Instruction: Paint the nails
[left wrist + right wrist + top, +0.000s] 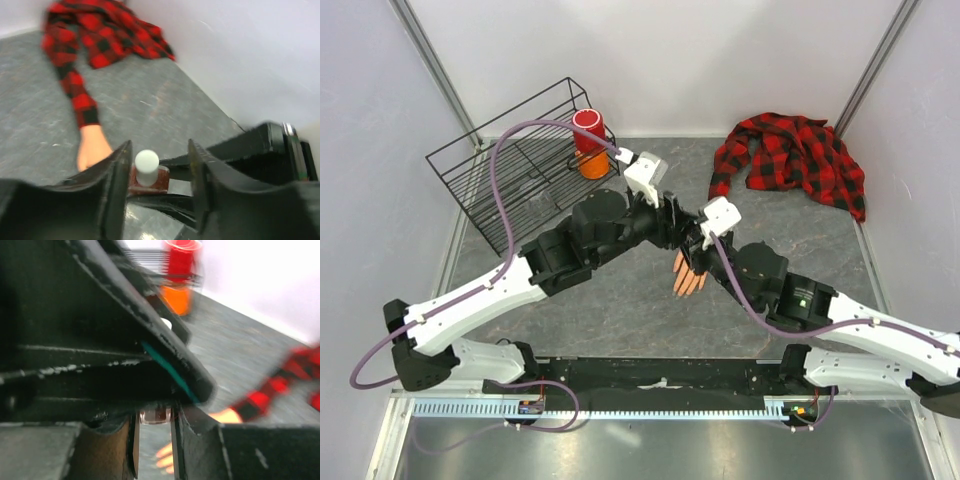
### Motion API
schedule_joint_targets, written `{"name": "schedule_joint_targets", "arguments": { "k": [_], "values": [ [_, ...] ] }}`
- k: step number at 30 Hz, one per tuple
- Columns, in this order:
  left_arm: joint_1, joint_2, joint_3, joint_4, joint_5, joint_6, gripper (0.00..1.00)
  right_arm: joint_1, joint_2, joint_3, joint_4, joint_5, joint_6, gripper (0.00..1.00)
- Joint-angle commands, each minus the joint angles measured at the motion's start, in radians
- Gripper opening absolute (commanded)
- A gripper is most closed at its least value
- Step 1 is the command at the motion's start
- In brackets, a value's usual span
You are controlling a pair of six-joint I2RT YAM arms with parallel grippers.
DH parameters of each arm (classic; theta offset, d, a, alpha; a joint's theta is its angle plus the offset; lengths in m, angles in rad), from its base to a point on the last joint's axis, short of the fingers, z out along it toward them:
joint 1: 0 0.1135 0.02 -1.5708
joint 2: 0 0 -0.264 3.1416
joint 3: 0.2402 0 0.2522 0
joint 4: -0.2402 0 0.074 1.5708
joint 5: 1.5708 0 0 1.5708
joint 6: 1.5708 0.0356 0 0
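Peach plastic mannequin hand (688,276), one, lying flat on the grey surface (620,310) with its fingers toward the arm bases. Nails (685,291) sit at its fingertips, too small for me to judge. Red-and-black plaid sleeve (75,95) runs from the hand's wrist back to the heaped shirt (790,160) beyond it. Polish bottle (149,180), dark red with a white cap (146,162), is held over the hand's wrist end. My right gripper (155,432) has its jaws clenched on the glass. My left gripper (159,150) has its jaws released, one either side of the cap, not touching it. Wire basket (515,170), with a red cup (587,127) at its edge, stands well to the left of the hand.
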Motion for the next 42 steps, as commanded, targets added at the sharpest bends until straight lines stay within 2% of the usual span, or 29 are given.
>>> {"name": "schedule_joint_targets", "arguments": {
  "k": [1, 3, 7, 8, 11, 14, 18, 20, 21, 23, 24, 26, 28, 29, 31, 32, 33, 34, 36, 39, 42],
  "values": [
    [0.043, -0.121, -0.096, 0.105, 0.377, -0.055, 0.69, -0.011, -0.104, -0.038, 0.128, -0.308, -0.023, 0.0],
    [0.065, -0.192, -0.148, 0.15, 0.444, -0.069, 0.91, -0.019, -0.148, -0.06, 0.12, -0.368, -0.023, 0.0],
    [0.1, -0.303, -0.236, 0.22, 0.581, -0.089, 0.94, -0.042, -0.193, -0.055, 0.067, -0.491, 0.042, 0.0],
    [0.105, -0.322, -0.282, 0.298, 0.603, -0.104, 0.94, -0.045, -0.202, -0.057, 0.068, -0.546, 0.061, 0.0],
    [0.131, -0.346, -0.333, 0.378, 0.704, -0.18, 0.92, -0.057, -0.228, -0.052, 0.073, -0.656, 0.091, 0.0],
    [0.134, -0.328, -0.328, 0.386, 0.737, -0.194, 0.85, -0.065, -0.236, -0.041, 0.084, -0.732, 0.116, 0.0],
    [0.14, -0.299, -0.317, 0.406, 0.78, -0.198, 0.72, -0.068, -0.231, -0.03, 0.093, -0.773, 0.136, 0.0],
    [0.142, -0.285, -0.311, 0.414, 0.786, -0.198, 0.69, -0.068, -0.23, -0.029, 0.096, -0.781, 0.138, 0.0],
    [0.14, -0.282, -0.308, 0.415, 0.791, -0.197, 0.6, -0.07, -0.227, -0.029, 0.096, -0.781, 0.139, 0.0],
    [0.14, -0.274, -0.298, 0.412, 0.8, -0.187, 0.5, -0.07, -0.225, -0.029, 0.096, -0.767, 0.138, 0.0],
    [0.142, -0.273, -0.296, 0.409, 0.797, -0.177, 0.39, -0.07, -0.22, -0.029, 0.096, -0.758, 0.138, 0.0],
    [0.14, -0.274, -0.287, 0.383, 0.778, -0.161, 0.25, -0.07, -0.214, -0.026, 0.087, -0.72, 0.124, 0.0],
    [0.139, -0.271, -0.275, 0.345, 0.711, -0.122, 0.06, -0.07, -0.193, -0.018, 0.065, -0.677, 0.115, 0.0],
    [0.139, -0.268, -0.262, 0.293, 0.677, -0.108, 0.02, -0.07, -0.182, -0.008, 0.058, -0.625, 0.101, 0.0],
    [0.125, -0.251, -0.25, 0.245, 0.544, -0.069, 0.02, -0.07, -0.132, 0.012, 0.023, -0.567, 0.086, 0.0],
    [0.114, -0.236, -0.229, 0.193, 0.489, -0.057, 0.02, -0.068, -0.107, 0.041, 0.012, -0.487, 0.076, 0.0],
    [0.078, -0.221, -0.213, 0.161, 0.346, -0.033, 0.02, -0.051, -0.055, 0.058, -0.001, -0.43, 0.076, 0.0],
    [0.053, -0.173, -0.192, 0.135, 0.276, -0.019, 0.02, -0.033, -0.03, 0.083, -0.014, -0.357, 0.073, 0.0],
    [-0.004, -0.124, -0.134, 0.083, 0.115, 0.001, 0.02, 0.025, 0.036, 0.103, -0.019, -0.151, 0.05, 0.0],
    [-0.024, -0.032, -0.072, 0.032, -0.005, -0.012, 0.02, 0.033, 0.08, 0.124, -0.022, -0.027, 0.049, 0.0],
    [-0.024, 0.0, -0.051, 0.022, -0.015, -0.017, 0.02, 0.033, 0.067, 0.098, 0.025, -0.005, 0.023, 0.0]
  ]
}}
